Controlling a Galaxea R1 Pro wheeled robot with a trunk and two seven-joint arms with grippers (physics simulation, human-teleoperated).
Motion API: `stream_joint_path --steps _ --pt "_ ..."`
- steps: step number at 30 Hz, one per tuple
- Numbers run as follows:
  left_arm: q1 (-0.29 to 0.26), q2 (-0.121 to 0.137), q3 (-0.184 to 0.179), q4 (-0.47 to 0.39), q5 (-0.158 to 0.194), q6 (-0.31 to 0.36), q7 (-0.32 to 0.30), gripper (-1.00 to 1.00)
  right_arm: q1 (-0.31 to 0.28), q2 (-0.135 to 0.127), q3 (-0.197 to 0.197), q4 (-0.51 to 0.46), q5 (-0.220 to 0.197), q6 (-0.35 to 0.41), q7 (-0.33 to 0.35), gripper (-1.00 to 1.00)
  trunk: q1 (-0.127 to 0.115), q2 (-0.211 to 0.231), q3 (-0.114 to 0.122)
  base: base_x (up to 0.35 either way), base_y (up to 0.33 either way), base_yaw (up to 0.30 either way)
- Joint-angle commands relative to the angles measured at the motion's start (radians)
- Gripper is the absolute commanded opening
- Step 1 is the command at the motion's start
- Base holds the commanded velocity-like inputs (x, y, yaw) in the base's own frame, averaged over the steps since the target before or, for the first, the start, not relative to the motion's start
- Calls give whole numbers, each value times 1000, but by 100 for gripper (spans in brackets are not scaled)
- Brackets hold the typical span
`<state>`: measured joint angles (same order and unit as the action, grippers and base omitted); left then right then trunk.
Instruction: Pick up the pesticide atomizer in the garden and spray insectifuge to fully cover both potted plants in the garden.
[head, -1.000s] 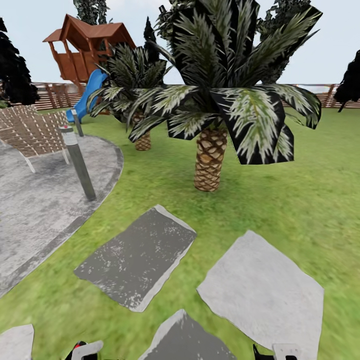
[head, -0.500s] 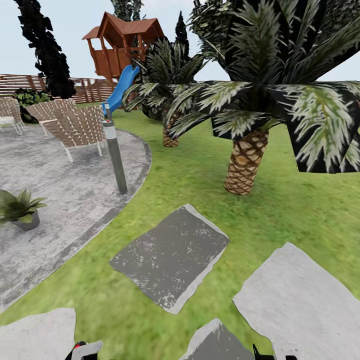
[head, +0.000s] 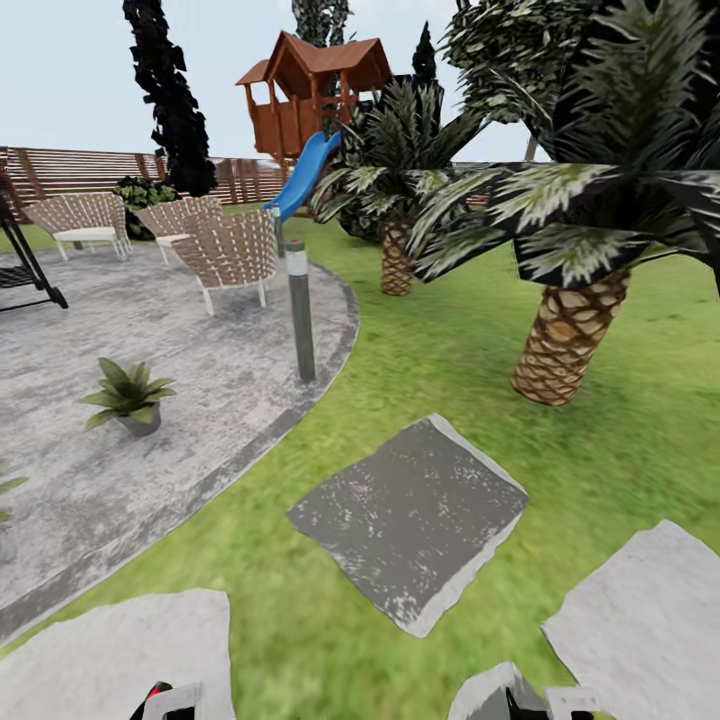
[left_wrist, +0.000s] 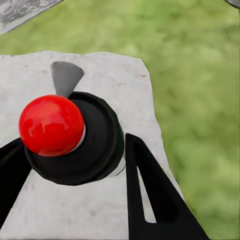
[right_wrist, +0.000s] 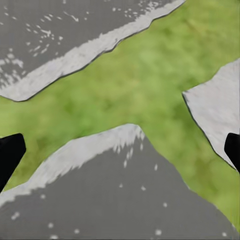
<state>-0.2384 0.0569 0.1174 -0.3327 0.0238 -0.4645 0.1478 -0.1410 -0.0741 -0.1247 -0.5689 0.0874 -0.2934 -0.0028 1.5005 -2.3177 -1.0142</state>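
Head view, swung round to the left over the last second, so one potted plant (head: 128, 395) now in frame: low rosette in a small grey pot, sitting on the round paved patio (head: 90, 500), well apart from the robot. Wasn't visible a second ago, popped in at the left edge half a second back, now further in. Leaf tips poking in at the far left edge lower down, maybe the second plant, can't say for sure.

Good news for the task, since at least one spray target located. Pesticide atomizer already found and picked up too, so probably no more looking around needed first.

Left gripper (left_wrist: 75, 145) closed, fingers (left_wrist: 150, 195) black, gripping the atomizer. Red knob on a black round base (left_wrist: 52, 125) sitting between them in the left wrist view over a pale stone, part of the atomizer held there. Right gripper (right_wrist: 122, 145) wide open, empty, hanging over stepping stones and grass.

Further out: grey bollard post (head: 300, 310) at the patio edge, wicker chairs (head: 232, 255) behind it, dark stepping stone (head: 410, 520) on the lawn, palm (head: 565, 340) off to the right, wooden playhouse (head: 310, 90) with blue slide (head: 305, 175), slatted fence (head: 70, 170) at the back.
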Motion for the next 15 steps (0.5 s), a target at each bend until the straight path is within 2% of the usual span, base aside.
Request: stream_joint_path --steps 1,15 --pt "-1 0 -1 1 2 -3 1 -100 0 0 -4 0 9 -3 0 100 0 0 -1 1 306 279" --pt "-1 1 -1 1 2 -3 1 -100 0 0 -4 0 9 -3 0 100 0 0 -1 0 306 279"
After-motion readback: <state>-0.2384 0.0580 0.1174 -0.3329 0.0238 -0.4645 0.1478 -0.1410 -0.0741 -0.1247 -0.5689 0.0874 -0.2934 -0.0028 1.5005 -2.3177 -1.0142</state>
